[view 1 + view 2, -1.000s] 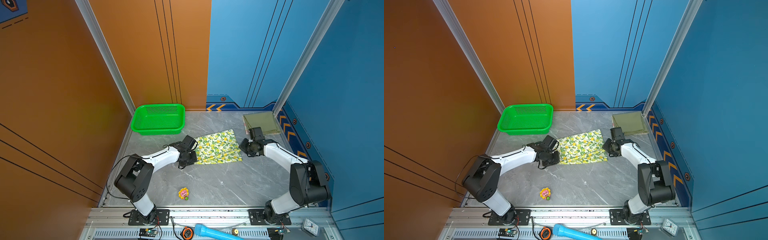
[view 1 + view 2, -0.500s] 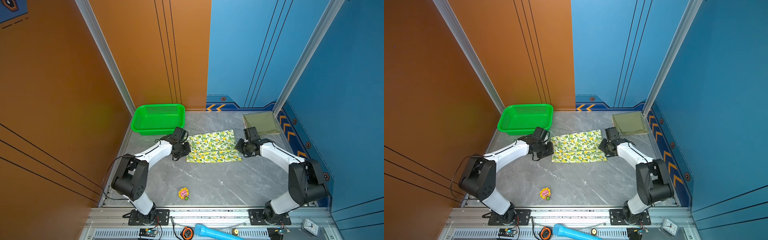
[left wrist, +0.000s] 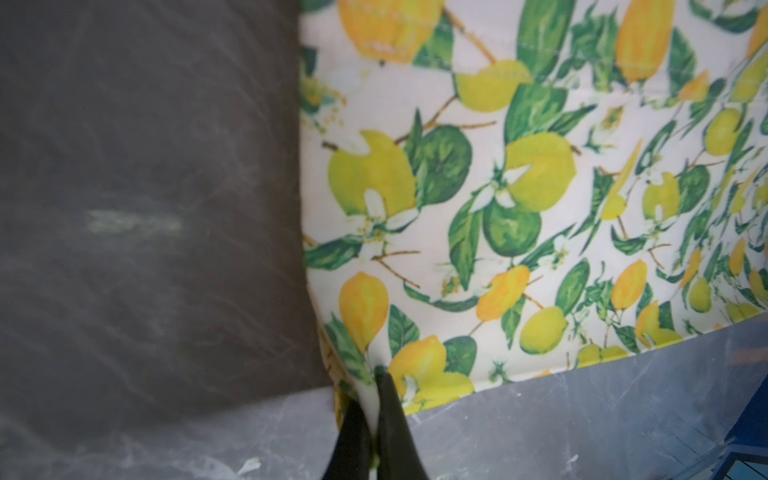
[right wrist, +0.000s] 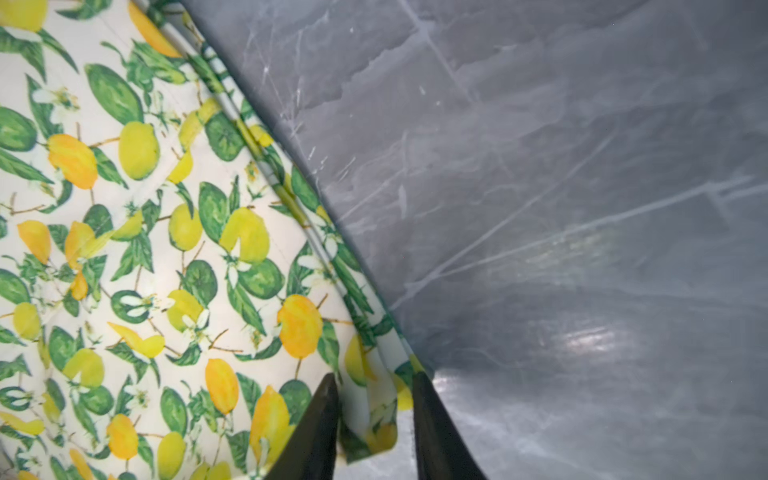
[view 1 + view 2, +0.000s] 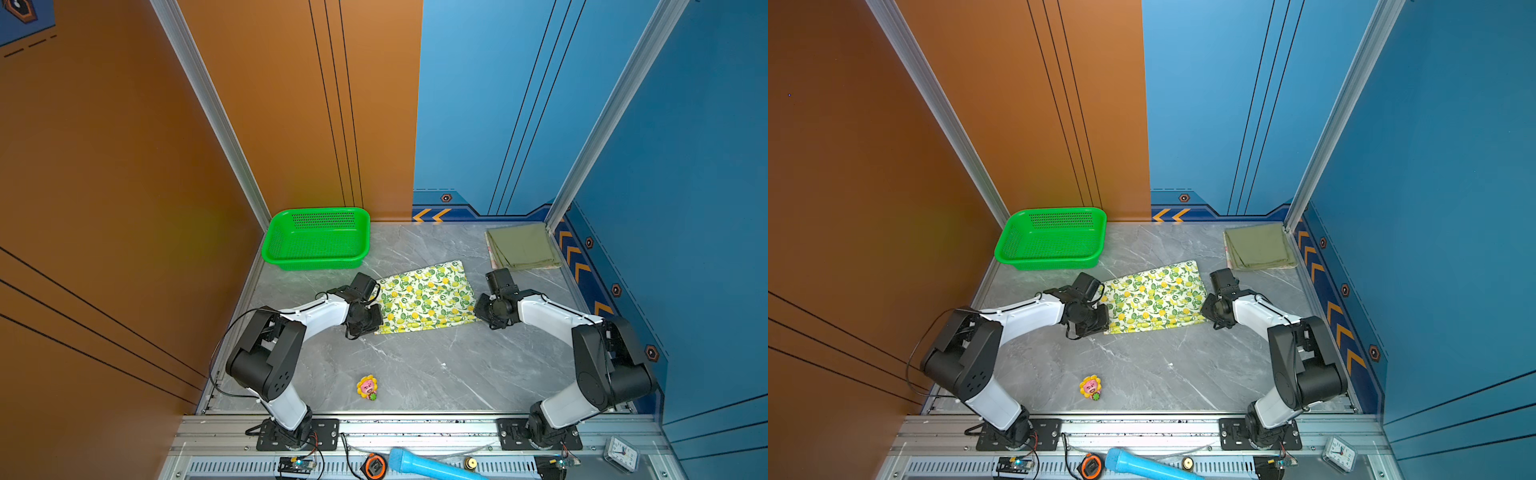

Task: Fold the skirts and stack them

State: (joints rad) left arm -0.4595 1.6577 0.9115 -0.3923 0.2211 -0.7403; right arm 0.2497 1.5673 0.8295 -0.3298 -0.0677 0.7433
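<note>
The lemon skirt (image 5: 424,297) is lying folded flat near the middle of the table (image 5: 436,365), its long edges running from about 8 o'clock to 2 o'clock in both top views. The left gripper (image 3: 370,399) is sitting at the skirt's 8 o'clock corner, its fingers nearly together and pinching a thin sliver of the cloth. The right gripper (image 4: 374,399) is sitting at the 4 o'clock corner with its fingers apart and the hem corner lying loose between them, so it is no longer gripping anything.

At the table's 1 o'clock corner the olive skirt (image 5: 521,247) is resting already folded, with a pale edge (image 5: 491,255) peeking out beneath it that is probably the pastel skirt. Judging by this, two skirts are looking finished and stacked, and the lemon skirt is going through its fold. What is remaining appears to be any last fold and carrying it onto the pile at 1 o'clock.
</note>
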